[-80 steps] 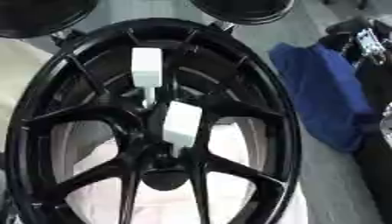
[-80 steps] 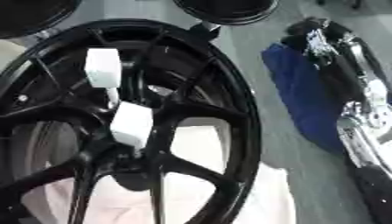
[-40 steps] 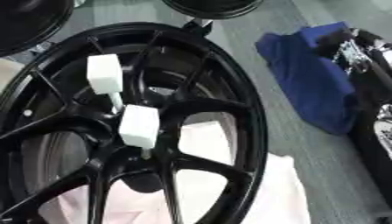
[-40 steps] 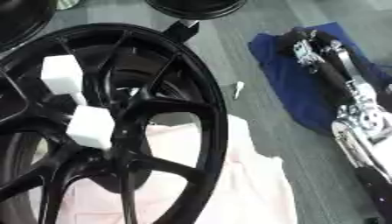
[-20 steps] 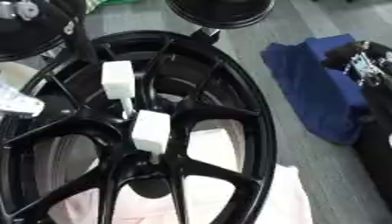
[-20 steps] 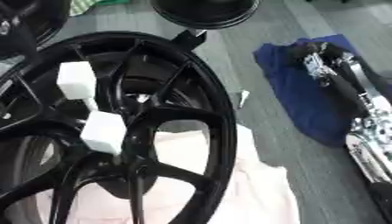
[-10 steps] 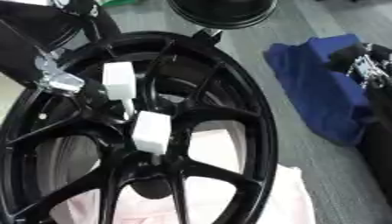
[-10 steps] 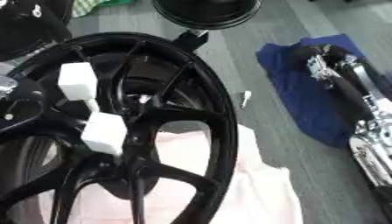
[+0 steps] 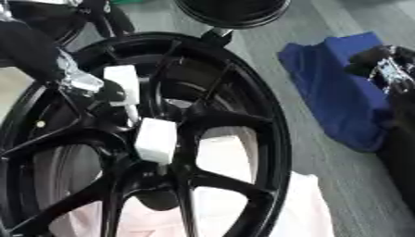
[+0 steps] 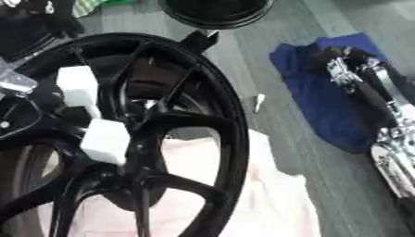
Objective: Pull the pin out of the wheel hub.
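wheel hub (image 9: 203,120) cut off at left and bottom edges, left hand (image 9: 81,83) blurred, fingers unclear

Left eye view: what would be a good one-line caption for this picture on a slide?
Robot's left hand reaches the upper white block on the black wheel; a second white block sits nearer the hub, a blue cloth alongside.

Black spoked wheel hub (image 9: 243,139) lying flat, white pin (image 9: 142,115) at centre
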You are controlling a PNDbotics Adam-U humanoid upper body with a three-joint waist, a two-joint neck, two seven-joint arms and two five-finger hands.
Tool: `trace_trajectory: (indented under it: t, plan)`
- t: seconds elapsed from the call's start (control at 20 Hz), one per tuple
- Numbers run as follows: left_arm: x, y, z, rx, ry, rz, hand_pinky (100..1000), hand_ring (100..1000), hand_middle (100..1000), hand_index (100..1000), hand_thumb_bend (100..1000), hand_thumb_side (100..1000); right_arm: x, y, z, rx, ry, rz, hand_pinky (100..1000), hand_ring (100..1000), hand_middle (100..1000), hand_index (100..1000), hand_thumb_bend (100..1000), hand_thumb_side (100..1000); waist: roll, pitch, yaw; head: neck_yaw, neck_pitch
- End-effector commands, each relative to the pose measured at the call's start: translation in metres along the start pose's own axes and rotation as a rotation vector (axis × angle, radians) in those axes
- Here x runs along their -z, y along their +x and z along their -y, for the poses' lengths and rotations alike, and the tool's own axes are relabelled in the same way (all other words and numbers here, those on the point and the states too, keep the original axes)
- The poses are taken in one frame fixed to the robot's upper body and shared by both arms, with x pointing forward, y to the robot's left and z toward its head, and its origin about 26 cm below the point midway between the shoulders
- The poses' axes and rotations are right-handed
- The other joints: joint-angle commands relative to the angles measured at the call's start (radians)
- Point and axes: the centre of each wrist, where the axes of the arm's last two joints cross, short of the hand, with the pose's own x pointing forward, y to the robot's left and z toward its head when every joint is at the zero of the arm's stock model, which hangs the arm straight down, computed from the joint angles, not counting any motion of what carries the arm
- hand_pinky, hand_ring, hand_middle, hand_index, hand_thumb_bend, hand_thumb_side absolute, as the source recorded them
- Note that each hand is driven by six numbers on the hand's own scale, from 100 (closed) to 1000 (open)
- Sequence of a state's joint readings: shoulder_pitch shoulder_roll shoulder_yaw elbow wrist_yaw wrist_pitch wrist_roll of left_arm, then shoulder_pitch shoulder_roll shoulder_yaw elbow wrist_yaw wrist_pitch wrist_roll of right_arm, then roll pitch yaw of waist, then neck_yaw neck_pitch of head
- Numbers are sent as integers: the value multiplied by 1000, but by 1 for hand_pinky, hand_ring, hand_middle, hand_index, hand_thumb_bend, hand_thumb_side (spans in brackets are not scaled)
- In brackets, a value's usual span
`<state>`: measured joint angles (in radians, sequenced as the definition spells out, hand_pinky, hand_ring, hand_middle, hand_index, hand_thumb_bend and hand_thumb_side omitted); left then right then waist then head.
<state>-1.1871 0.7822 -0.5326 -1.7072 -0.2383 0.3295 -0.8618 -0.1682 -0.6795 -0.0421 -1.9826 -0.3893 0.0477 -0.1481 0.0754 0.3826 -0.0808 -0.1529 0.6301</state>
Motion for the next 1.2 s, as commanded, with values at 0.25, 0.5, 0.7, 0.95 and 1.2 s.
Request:
trace_trajectory:
  t: [0.25, 0.5, 0.7, 0.95, 1.2]
  plan:
    - [1, -4, -2, -12, -20, -84, 939, 835, 785, 892, 657, 531, 4, 9, -1, -5, 5, 23, 842, 689, 639, 627, 100, 567, -2, -9, -4, 9, -9]
    - [6, -12, 3, -29, -35, -109, 938, 835, 788, 891, 646, 524, 5, 9, -2, -1, 4, 24, 841, 688, 639, 627, 100, 570, -1, -1, -9, 15, -9]
    - [9, -15, 6, -39, -50, -119, 929, 828, 779, 881, 638, 515, 5, 9, -2, 2, 0, 22, 841, 688, 639, 627, 100, 572, -1, 5, -11, 21, -8]
    - [13, -20, 11, -44, -68, -127, 915, 807, 755, 859, 608, 476, 5, 9, -3, 5, -6, 20, 840, 688, 640, 627, 100, 573, -3, 10, -12, 24, -7]
    - [15, -20, 13, -53, -79, -119, 902, 758, 688, 834, 589, 475, 5, 8, -3, 7, -12, 17, 840, 689, 640, 627, 100, 575, -5, 12, -13, 28, -8]
